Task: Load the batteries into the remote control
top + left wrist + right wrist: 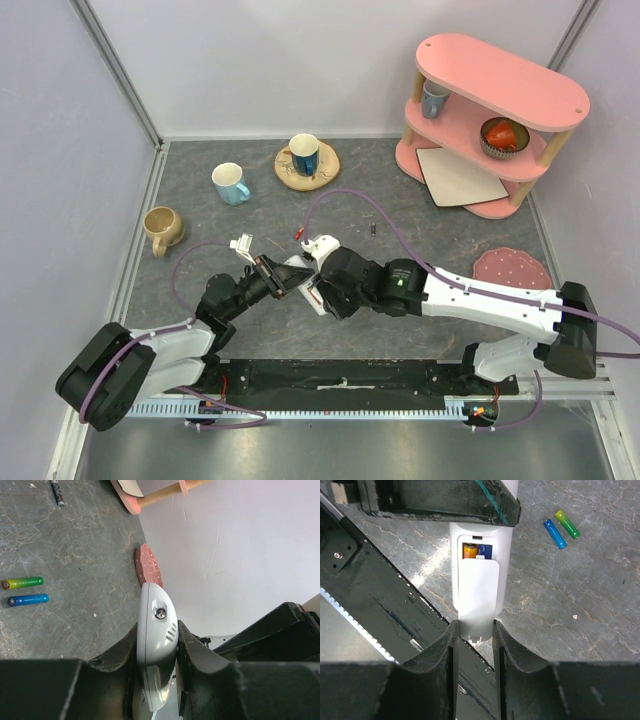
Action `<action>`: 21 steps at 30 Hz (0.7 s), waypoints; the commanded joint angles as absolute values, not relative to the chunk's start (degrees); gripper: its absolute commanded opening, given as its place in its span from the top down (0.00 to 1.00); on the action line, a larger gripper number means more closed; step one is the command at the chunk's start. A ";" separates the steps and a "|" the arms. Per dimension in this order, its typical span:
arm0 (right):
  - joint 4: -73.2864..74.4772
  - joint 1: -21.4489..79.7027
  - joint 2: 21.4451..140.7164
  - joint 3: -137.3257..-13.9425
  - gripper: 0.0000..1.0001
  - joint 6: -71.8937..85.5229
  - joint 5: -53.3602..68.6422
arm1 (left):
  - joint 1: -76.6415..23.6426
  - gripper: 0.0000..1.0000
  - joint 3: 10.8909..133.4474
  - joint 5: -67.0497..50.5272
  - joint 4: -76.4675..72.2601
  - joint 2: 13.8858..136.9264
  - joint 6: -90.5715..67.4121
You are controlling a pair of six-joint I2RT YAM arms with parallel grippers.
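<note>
Step in hand: by the look of it, sliding the battery cover (pixel 478 592) shut over the compartment in the back of the remote control (pixel 504 555).
Compartment: an orange cell (pixel 469 551) and a blue-labelled cell (pixel 486 550) show in the uncovered far end.
Remote control: held above the surface (pixel 580 595) at mid-scene, between the two arms.
Left pincer (pixel 157 630): clamped on the remote control's two faces, gripping it edge-on.
Right pincer (pixel 474 627): narrowed partway, its fingers pinching the long edges of the battery cover at the near end.
Doing it well: push the battery cover straight along the remote's length and flat to its back, with the left arm bracing. A skewed push risks a jam.
Loose cells: a blue battery (pixel 554 533) and a green battery (pixel 567 523) lie side by side on the surface, apart from the remote.
</note>
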State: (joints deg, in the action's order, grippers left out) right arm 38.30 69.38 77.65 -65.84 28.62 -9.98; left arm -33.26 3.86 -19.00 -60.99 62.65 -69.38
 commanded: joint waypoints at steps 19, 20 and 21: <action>45.09 69.70 83.76 -75.23 1.00 30.76 -11.24 | -35.07 0.98 5.45 -14.94 -62.84 63.02 -67.76; 45.17 69.70 83.76 -75.41 1.00 30.67 -11.51 | -35.24 0.98 5.45 -14.94 -62.67 62.93 -67.68; 45.09 69.70 83.85 -75.58 1.00 30.67 -11.69 | -35.24 0.98 5.45 -14.94 -62.67 63.02 -67.68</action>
State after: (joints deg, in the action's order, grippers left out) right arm 44.82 69.43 83.55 -72.47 30.30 -10.33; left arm -34.74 3.86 -15.90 -60.10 63.18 -69.34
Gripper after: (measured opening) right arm 0.349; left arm 0.321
